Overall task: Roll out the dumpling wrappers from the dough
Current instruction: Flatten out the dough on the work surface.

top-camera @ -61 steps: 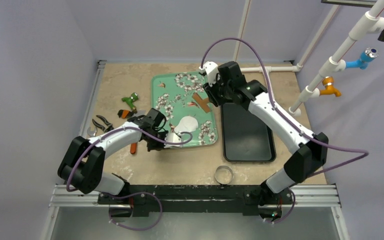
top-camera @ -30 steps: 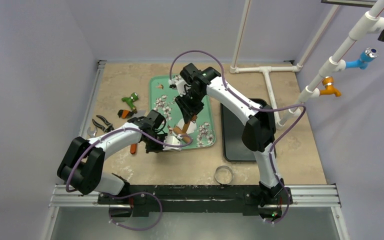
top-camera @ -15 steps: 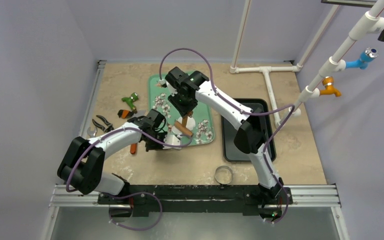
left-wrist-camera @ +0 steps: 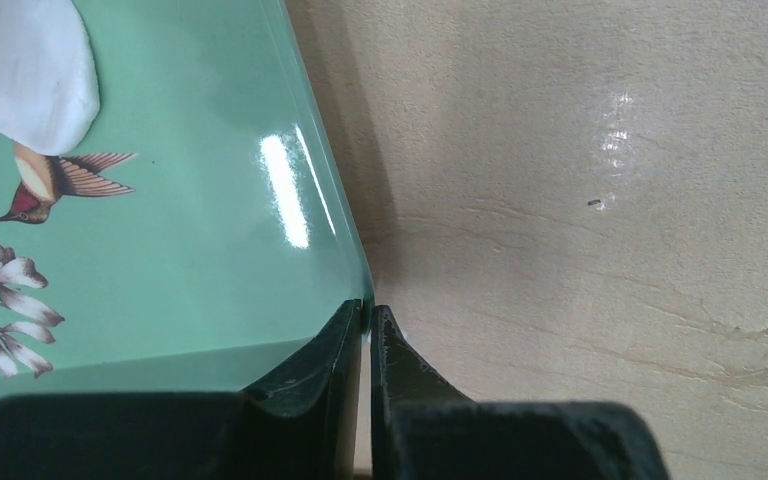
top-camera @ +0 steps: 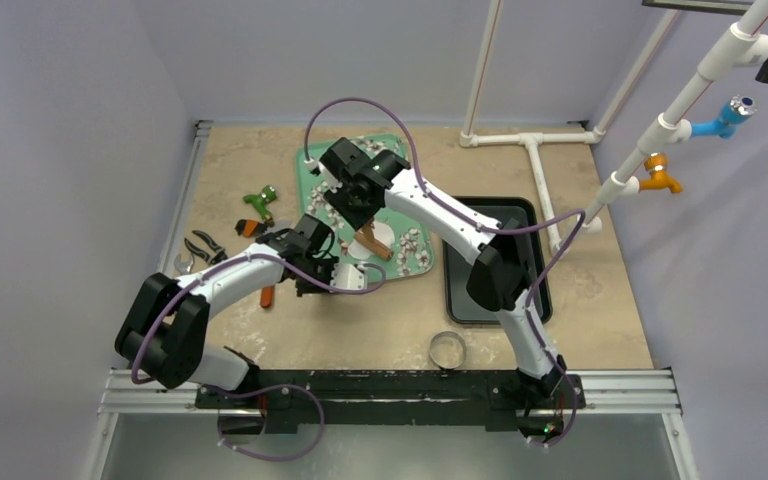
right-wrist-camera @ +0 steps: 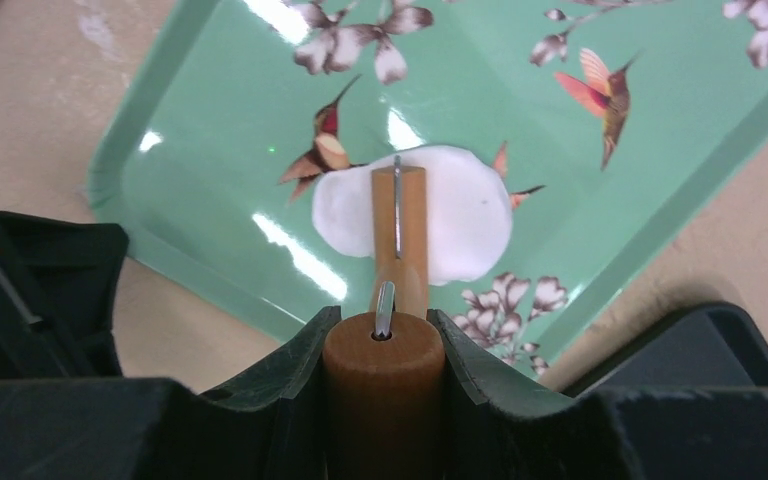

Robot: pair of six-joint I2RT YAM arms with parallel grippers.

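Wooden roller (right-wrist-camera: pixel 398 240) held over dough (right-wrist-camera: pixel 465 215) on green tray (right-wrist-camera: pixel 220 170).
Clamped by outstretched right gripper (right-wrist-camera: pixel 384 335); tray corner pinched by bent left gripper (left-wrist-camera: pixel 365 315).

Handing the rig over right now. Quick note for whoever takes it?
Left tool: shut on the corner rim of the green tray.
Right tool: clamped on the wooden roller, its head over the dough.
The dough lies on that tray as one flattened white round, edges uneven.
Done: lump flattened. Left: roll it thinner and even; no second round in view.
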